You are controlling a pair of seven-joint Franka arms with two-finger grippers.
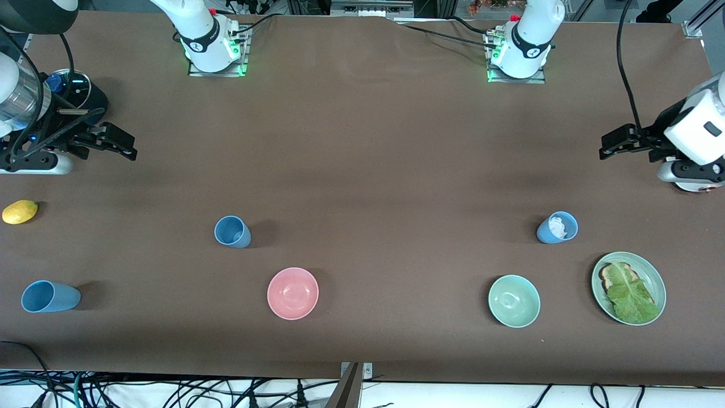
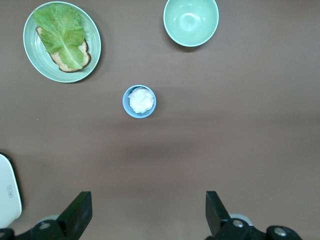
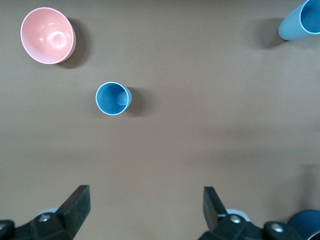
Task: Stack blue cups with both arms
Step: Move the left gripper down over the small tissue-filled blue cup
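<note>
Your left gripper (image 1: 609, 146) and right gripper (image 1: 122, 144) both hang released and empty over the table's two ends, so nothing is stacked yet. Watch the filled cup (image 1: 557, 227), the one toward the left arm's end just beside the plate (image 1: 657, 277): it holds something white and crumpled, which I'd expect to block nesting or spill if you tip it. The middle cup (image 1: 232, 231) and end cup (image 1: 50, 296), toward the right arm's end, look upright, empty, matte light blue and slightly tapered; pinch a rim off-centre and one could topple.

Brown table (image 1: 362, 147), cables (image 1: 170, 391) below
</note>
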